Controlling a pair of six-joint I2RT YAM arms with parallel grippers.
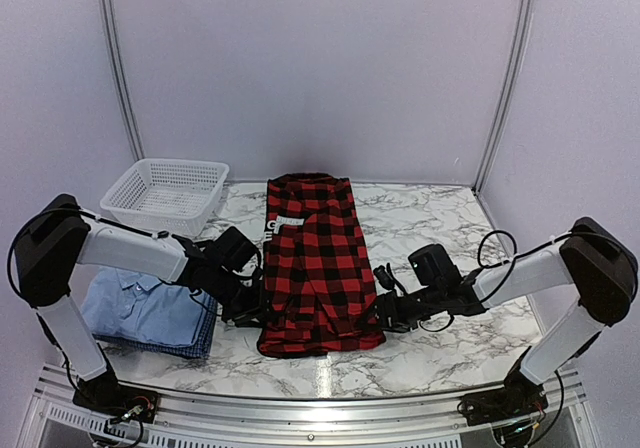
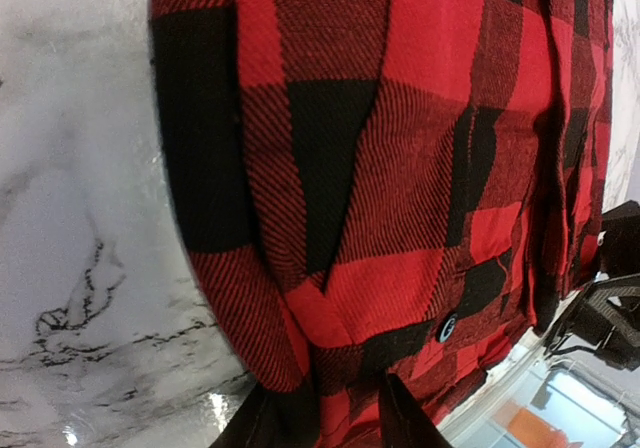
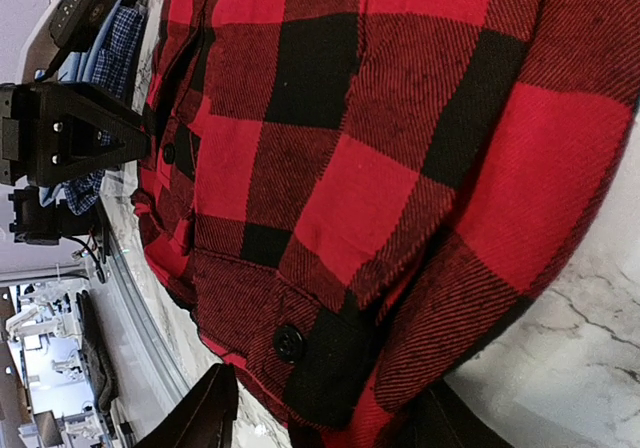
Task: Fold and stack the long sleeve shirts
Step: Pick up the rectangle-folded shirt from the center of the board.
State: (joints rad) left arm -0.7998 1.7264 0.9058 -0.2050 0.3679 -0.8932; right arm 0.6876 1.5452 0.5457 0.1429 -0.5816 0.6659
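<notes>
The plaid flannel shirt [image 1: 315, 268] lies mid-counter [image 1: 430, 218], its long axis running straight away from the arms, near hem toward the bases and collar end far. Each arm sits at its own corner of that hem, so neither is nearer. The left end effector [image 1: 250, 308] has its fingers [image 2: 400, 418] drawn narrow around the hem cloth, though whether they pinch it cannot be told. The right end effector [image 1: 383, 316] stands wide, its fingers [image 3: 205, 413] straddling the buttoned edge without clamping. Any fold would likely carry the hem away along that axis. The light blue shirt [image 1: 130, 303] lies folded to the left.
</notes>
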